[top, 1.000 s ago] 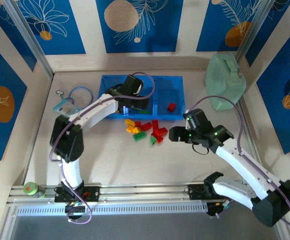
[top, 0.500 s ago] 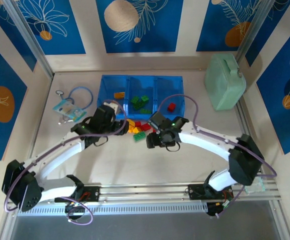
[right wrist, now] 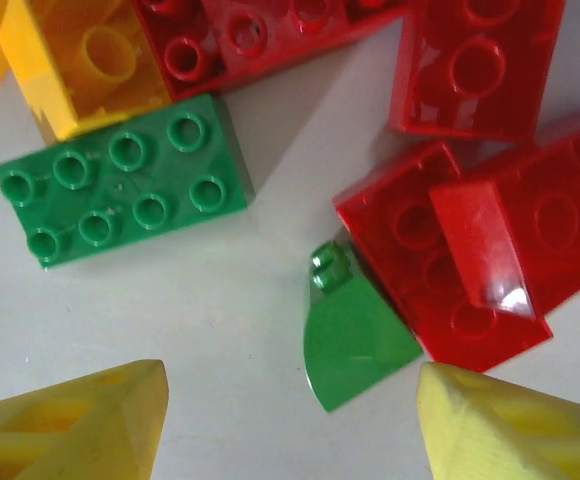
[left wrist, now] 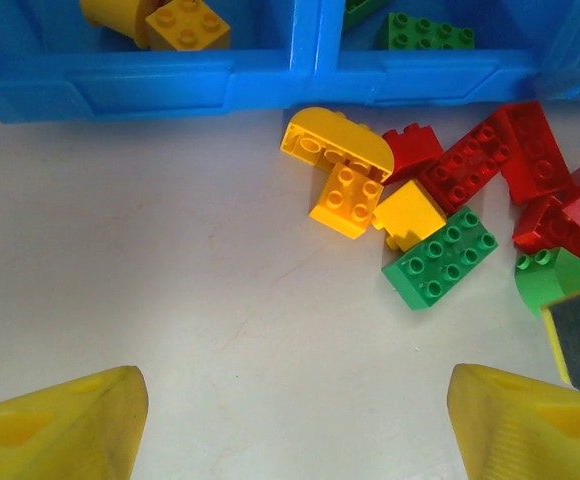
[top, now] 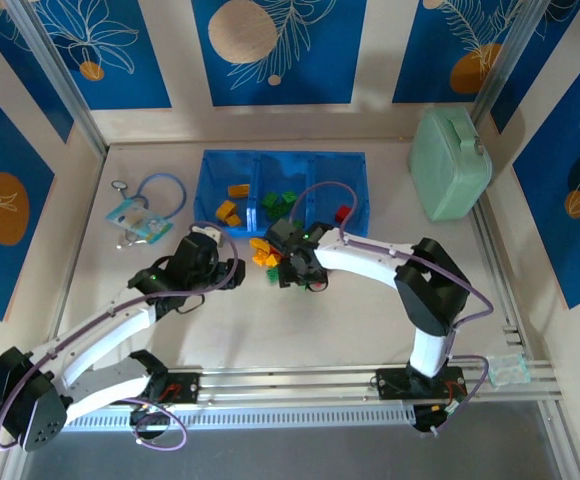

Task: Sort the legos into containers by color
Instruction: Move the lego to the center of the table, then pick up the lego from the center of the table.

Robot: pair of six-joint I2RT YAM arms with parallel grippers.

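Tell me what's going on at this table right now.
Two robot arms are sorting legos by color into a blue tray. A loose pile lies on the table in front of it. The right end effector hangs open over a small green brick there; the left end effector is open and empty nearby.

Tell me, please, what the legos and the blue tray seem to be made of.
The red legos look like hard, glossy moulded plastic: a bright highlight sits on one sloped face, and the studs are crisp. The green lego looks the same, slightly scuffed. The blue tray seems a satin plastic with moulded ribs; possibly translucent.
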